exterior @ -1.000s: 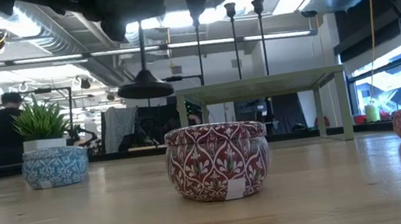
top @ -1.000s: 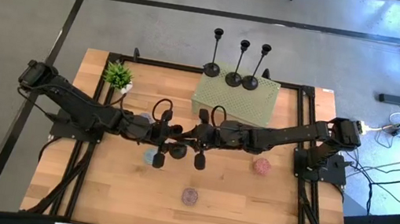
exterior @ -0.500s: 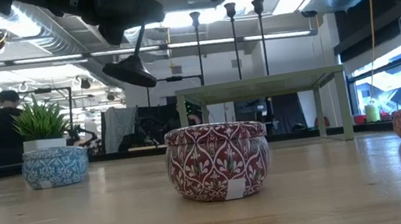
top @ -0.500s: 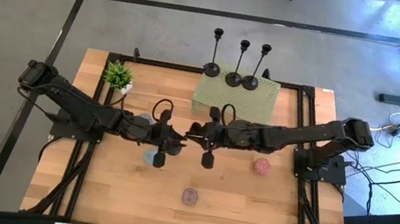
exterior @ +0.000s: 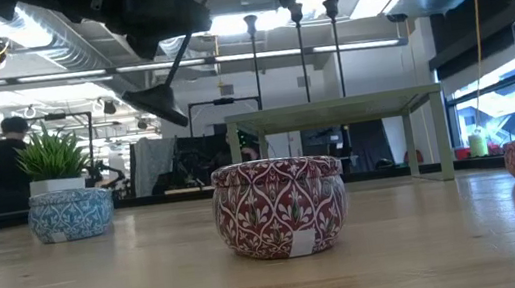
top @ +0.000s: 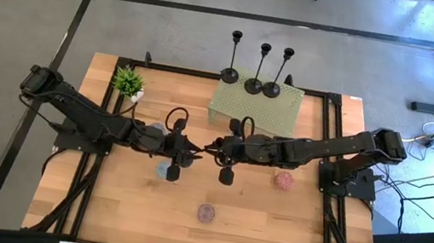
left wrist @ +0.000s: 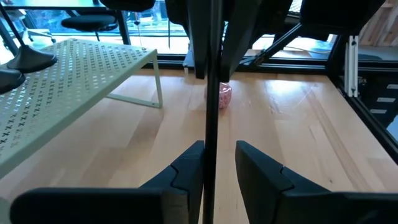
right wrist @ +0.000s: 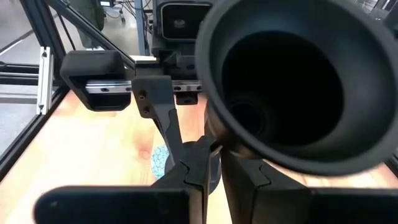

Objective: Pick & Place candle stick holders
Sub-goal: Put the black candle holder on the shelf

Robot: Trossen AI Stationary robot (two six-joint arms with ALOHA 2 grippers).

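**Black holder hangs between your two grippers**

Black and thin, the fourth candle stick holder (top: 226, 175) is up in the air over the middle of the wooden table (top: 286, 235). It is tilted. In the low view its round base (exterior: 156, 103) leans to one side, high above the tins.

Your right gripper (top: 211, 149) has its fingers pressed onto the holder. In the right wrist view the holder's round end (right wrist: 280, 81) fills most of the picture, very near the camera.

Your left gripper (top: 188, 152) sits just beside the right one, tip to tip. Its fingers (left wrist: 186, 171) are spread a little. The stem (left wrist: 211, 124) runs between them, with a gap showing on one side.

You can see the other three candle stick holders (top: 254, 84) standing upright in a row. They are on the far edge of the green stand (top: 274, 113) with little holes, at the back of the table.

On the table sit a blue tin (top: 162, 169) under the left gripper, a red tin (top: 206, 213) near the front, and a pink tin (top: 284, 181) to the right. A small green plant (top: 128, 82) stands at the back left corner.
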